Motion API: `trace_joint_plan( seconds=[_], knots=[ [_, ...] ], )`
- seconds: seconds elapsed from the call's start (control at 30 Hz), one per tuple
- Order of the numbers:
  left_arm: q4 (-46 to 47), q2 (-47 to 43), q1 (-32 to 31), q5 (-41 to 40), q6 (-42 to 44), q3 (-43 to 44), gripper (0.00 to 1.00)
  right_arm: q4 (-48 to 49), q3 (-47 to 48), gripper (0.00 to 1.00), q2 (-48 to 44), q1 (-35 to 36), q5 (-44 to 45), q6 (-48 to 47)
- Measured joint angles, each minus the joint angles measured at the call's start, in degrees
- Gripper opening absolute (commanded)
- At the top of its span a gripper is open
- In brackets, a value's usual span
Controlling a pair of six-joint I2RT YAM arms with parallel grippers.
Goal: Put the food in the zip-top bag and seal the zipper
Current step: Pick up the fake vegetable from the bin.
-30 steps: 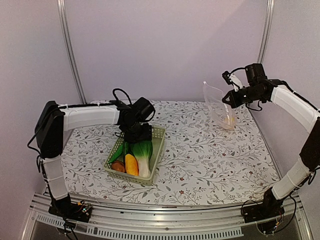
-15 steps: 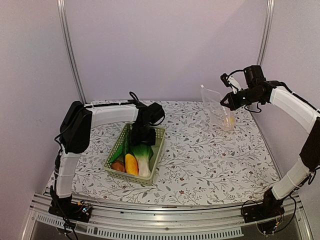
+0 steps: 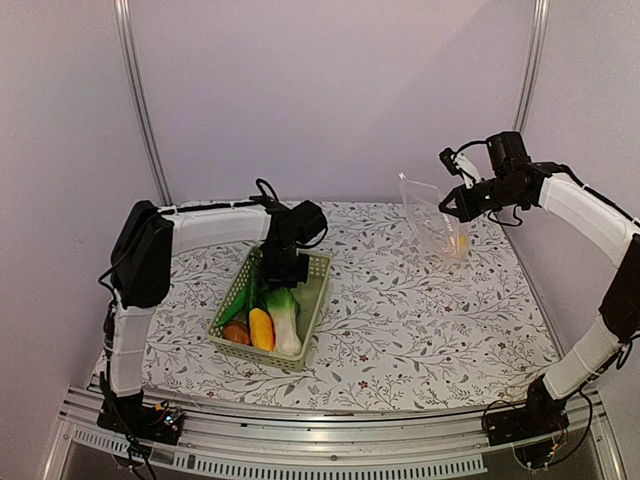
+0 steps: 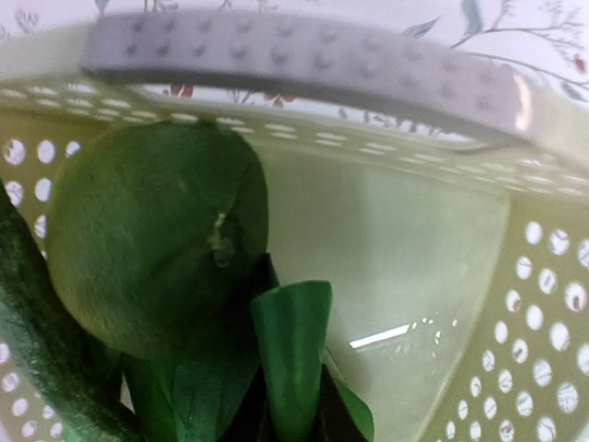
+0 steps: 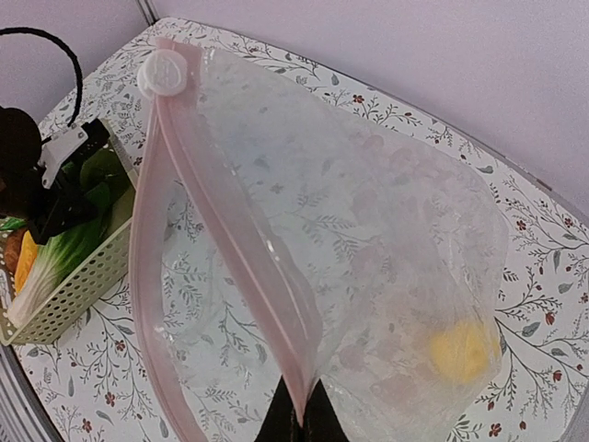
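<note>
Left jaws: down inside the far end of the basket (image 3: 318, 268), directly over the bok choy leaves. These jaws are nearly shut and do not have the lime clamped. The lime lies against the cucumber (image 4: 37, 341), with bok choy (image 4: 290, 359) leaves just beside it and the basket wall close behind.

Right jaws: closed on the zipper (image 5: 230, 239), pinching the pink strip at one point. They hold the zip-top bag (image 5: 368, 276) up over the far right corner of the surface (image 3: 420, 320) — well apart from the basket. One lemon (image 5: 463, 350) sits in the bag's bottom corner.

Hazards, as I judge them:
- The lime is round and smooth; an off-centre squeeze could squirt it sideways.
- Bok choy leaves could be caught in the same squeeze and lift along.
- A fingertip snagging the perforated wall would drag the basket.
- The bag hangs from a single pinch and its mouth gapes only narrowly — food brought in off line could strike the strip and fall outside, or pull the strip from my hold.
</note>
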Motion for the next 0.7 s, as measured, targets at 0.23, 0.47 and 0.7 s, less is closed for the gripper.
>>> trace_joint_plan(
  seconds=[0.23,0.47,0.7],
  knots=[
    [9.49,-15.69,-0.33,-0.5,1.6,-6.95,0.0,-0.52,0.02,0.0,0.0,0.0,-0.13,0.02],
    [22.77,-25.66,-3.63,-4.17,6.82,-11.06,0.0,-2.97,2.12,0.0,0.0,0.0,-0.33,0.04],
    [41.53,-33.73,-8.98,-7.78,16.61,-21.07,0.0,-4.72,5.6,0.0,0.0,0.22,-2.03,0.07]
  ],
)
